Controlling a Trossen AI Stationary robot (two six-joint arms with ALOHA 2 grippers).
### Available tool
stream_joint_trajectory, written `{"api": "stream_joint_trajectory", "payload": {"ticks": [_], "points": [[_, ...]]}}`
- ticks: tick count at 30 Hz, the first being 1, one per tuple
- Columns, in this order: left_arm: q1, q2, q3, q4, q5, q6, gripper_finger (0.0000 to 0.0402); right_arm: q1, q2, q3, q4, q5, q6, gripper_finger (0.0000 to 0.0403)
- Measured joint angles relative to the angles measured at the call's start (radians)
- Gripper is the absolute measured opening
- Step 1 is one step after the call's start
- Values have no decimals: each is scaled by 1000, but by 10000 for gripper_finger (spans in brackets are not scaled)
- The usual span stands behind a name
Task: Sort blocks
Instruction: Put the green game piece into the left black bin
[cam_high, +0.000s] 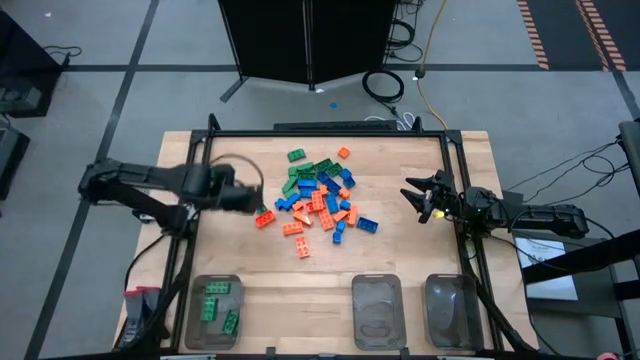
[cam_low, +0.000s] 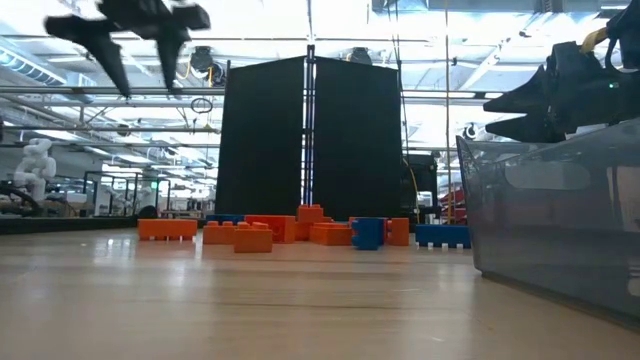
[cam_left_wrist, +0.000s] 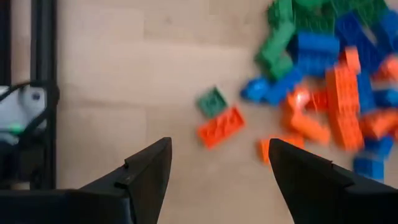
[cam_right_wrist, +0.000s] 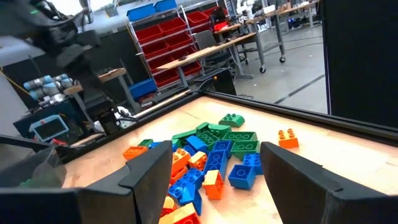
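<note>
Beside the pile of blocks (cam_high: 322, 196), on its left edge, your left gripper (cam_high: 258, 197) hangs wide and empty over a loose green block (cam_left_wrist: 212, 101), so you are between picks and next must move right and close on a green one in the pile, while your right gripper (cam_high: 418, 196) waits wide and empty, well right of the pile.

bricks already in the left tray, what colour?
Green; the left tray shows them best in the high view.

Two dark, jointed arms, each with a black two-fingered hand, left hand (cam_high: 256, 197), right hand (cam_high: 418, 196)
</note>
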Motion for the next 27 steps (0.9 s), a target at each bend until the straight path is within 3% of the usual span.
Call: {"api": "stream_joint_trajectory", "payload": {"ticks": [5, 14, 19, 27], "points": [[120, 84, -1, 95, 8, 128, 272, 0, 0, 0, 0, 0, -20, 238], [177, 315, -2, 110, 48, 153, 272, 0, 0, 0, 0, 0, -22, 238], [218, 424, -3, 219, 110, 328, 272, 0, 0, 0, 0, 0, -42, 238], [284, 461, -3, 152, 119, 385, 272, 0, 0, 0, 0, 0, -47, 238]]}}
